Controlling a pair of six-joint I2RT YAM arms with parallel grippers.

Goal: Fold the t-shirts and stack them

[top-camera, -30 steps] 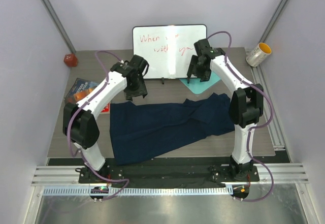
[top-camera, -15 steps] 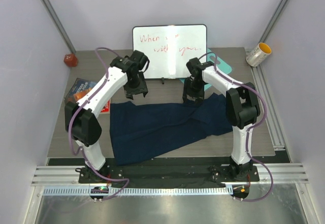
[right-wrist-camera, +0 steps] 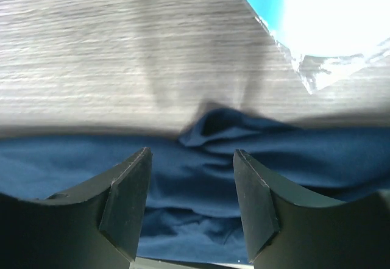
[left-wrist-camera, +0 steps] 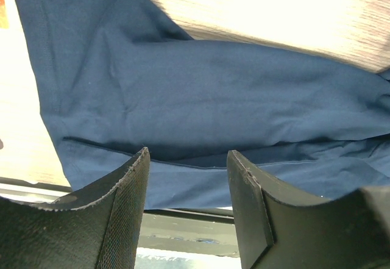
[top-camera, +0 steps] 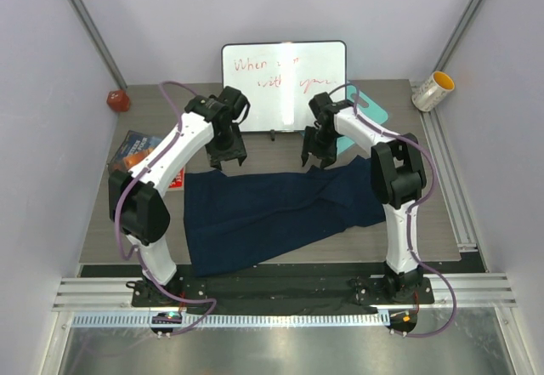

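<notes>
Left pincer is hanging spread and empty just at the far edge of the navy t-shirt, with cloth filling most of its wrist view. Right pincer is likewise standing spread, pinching nothing, over the rumpled far hem where cloth is meeting bare surface, near the teal board. That t-shirt is lying crumpled across the middle of the surface, reaching toward its near edge
</notes>
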